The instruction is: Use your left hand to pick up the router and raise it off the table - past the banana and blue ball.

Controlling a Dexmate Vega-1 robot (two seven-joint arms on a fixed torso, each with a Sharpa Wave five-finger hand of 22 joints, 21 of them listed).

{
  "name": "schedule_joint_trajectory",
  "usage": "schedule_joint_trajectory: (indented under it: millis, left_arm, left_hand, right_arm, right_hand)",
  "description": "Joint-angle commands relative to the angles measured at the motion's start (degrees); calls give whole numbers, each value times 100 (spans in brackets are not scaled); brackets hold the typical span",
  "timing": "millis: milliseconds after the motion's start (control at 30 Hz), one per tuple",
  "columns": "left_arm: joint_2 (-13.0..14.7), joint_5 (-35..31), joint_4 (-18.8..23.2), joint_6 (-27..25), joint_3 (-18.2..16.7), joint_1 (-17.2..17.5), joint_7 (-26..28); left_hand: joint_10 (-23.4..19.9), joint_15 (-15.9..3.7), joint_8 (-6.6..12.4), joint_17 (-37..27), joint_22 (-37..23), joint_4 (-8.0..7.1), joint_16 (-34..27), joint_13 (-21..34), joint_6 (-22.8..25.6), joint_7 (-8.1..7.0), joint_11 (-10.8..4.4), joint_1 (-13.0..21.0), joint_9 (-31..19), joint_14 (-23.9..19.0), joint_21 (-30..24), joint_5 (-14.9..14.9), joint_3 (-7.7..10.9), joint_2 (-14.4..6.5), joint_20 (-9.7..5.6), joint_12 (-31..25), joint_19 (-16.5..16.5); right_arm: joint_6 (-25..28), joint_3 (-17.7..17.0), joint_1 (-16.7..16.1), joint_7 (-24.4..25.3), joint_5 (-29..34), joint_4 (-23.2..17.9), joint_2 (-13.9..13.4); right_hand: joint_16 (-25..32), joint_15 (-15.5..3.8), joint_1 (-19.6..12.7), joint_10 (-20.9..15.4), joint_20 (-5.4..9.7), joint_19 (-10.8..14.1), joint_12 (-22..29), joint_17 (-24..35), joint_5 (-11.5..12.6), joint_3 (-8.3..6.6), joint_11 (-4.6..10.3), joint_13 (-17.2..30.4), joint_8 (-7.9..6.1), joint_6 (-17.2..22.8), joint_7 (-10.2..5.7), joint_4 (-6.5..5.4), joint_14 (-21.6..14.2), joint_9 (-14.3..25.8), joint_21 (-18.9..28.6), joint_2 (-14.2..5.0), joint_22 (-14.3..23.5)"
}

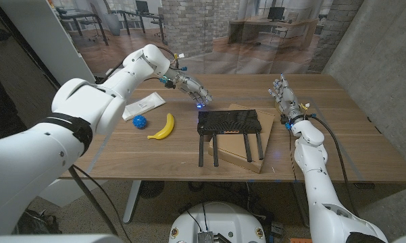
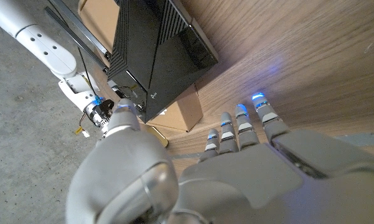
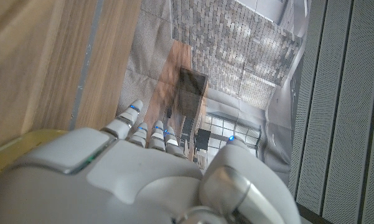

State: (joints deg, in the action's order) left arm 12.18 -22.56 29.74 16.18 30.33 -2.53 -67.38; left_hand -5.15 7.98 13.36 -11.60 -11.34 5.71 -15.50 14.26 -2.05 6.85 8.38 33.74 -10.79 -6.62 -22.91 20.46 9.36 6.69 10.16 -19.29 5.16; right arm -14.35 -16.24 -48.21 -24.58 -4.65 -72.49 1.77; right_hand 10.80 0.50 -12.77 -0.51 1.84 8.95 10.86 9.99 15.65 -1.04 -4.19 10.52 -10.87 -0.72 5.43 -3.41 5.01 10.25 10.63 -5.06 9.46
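The left hand [image 1: 192,90] is hovering with its fingers [image 2: 236,127] spread and extended, holding nothing, just behind the far left corner of the router [image 1: 230,122]. The router is lying mid-tabletop on a cardboard box [image 1: 265,145], its antennas pointing toward the near edge. The banana [image 1: 163,127] and blue ball [image 1: 140,122] are sitting to its left, a white packet [image 1: 144,105] behind them. The right hand [image 1: 282,92] is held level, fingers apart and empty, near the far right corner of the table [image 1: 344,138].
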Motion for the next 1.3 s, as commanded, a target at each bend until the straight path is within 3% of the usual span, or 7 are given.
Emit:
schedule_joint_trajectory:
  millis: [33, 267, 367, 467, 733, 1167, 1300]
  left_arm:
    - [-222, 334, -929, -11, 337, -423, 382]
    - [-216, 582, -934, -214, 719, -504, 519]
    - [-233, 683, -936, -313, 907, -547, 564]
    - [-258, 800, -938, -432, 1112, -592, 621]
    - [-330, 1120, -929, -621, 1772, -735, 725]
    - [-377, 1827, -922, -751, 1925, -681, 795]
    - [-216, 1975, -509, -990, 1947, -574, 543]
  left_hand:
    - [-186, 3, 67, -21, -26, 12, -64, 6, 195, 483, 19, 64, -21, -173, -51, 19, -45, -61, 22, -79, 132]
    - [-626, -103, 188, -25, -27, -31, -157, 5, 722, 462, 13, 74, -31, -553, -102, -5, -136, -114, 15, -196, 342]
    - [-872, -141, 248, -32, -27, -68, -211, 7, 993, 383, -47, 48, -27, -754, -126, -27, -182, -149, 15, -266, 441]
    - [-1108, -231, 292, -35, -28, -99, -274, 13, 1233, 473, -109, 27, -25, -974, -144, -53, -223, -181, 14, -334, 523]
    - [-1128, -205, 289, -34, -28, -98, -267, 16, 1305, 503, -70, 54, -23, -998, -137, -60, -232, -208, 46, -325, 523]
    - [-1322, -243, 302, -29, -29, -66, -308, 22, 1494, 497, -113, 161, -23, -1192, -183, -68, -245, -241, 38, -366, 681]
    - [-1467, -249, 325, -29, -30, -70, -338, 25, 1651, 493, -112, 189, -23, -1324, -223, -79, -260, -273, 23, -399, 805]
  right_arm:
    - [-28, -5, 10, 56, -2, 28, 19]
    - [-56, -9, 10, 71, -2, 38, 25]
    - [-58, -10, 12, 70, -8, 41, 30]
    - [-77, -14, 14, 73, -13, 49, 36]
    - [-93, -17, 18, 83, -18, 60, 49]
    - [-104, -6, 17, 98, 12, 25, 38]
    - [-118, -8, 25, 113, 13, 24, 44]
  right_hand:
    - [14, 28, 36, -10, -14, 31, -6, 35, 1, 28, -5, 15, 2, 29, 10, -6, -3, 19, 17, -6, 29]
    - [15, 25, 44, -10, -14, 30, -6, 36, 3, 32, -4, 15, 3, 25, 9, -12, -3, 19, 17, -11, 29]
    - [15, 22, 47, -7, -11, 30, -7, 36, 3, 33, -5, 15, 6, 18, 6, -14, -3, 19, 17, -13, 29]
    - [15, 23, 51, -6, -14, 28, -7, 36, 5, 35, -7, 15, 6, 14, 7, -17, 0, 19, 17, -16, 29]
    - [14, 25, 55, 2, -16, 25, -9, 35, 7, 38, -9, 14, 7, 10, 8, -20, 2, 19, 16, -18, 29]
    - [11, 20, 62, 10, -11, 19, -11, 34, 13, 49, -16, 14, 6, 2, 7, -24, 10, 19, 15, -20, 29]
    - [14, 20, 64, 4, -11, 26, -7, 33, 15, 52, -13, 13, 3, 9, 6, -25, 2, 19, 18, -19, 28]
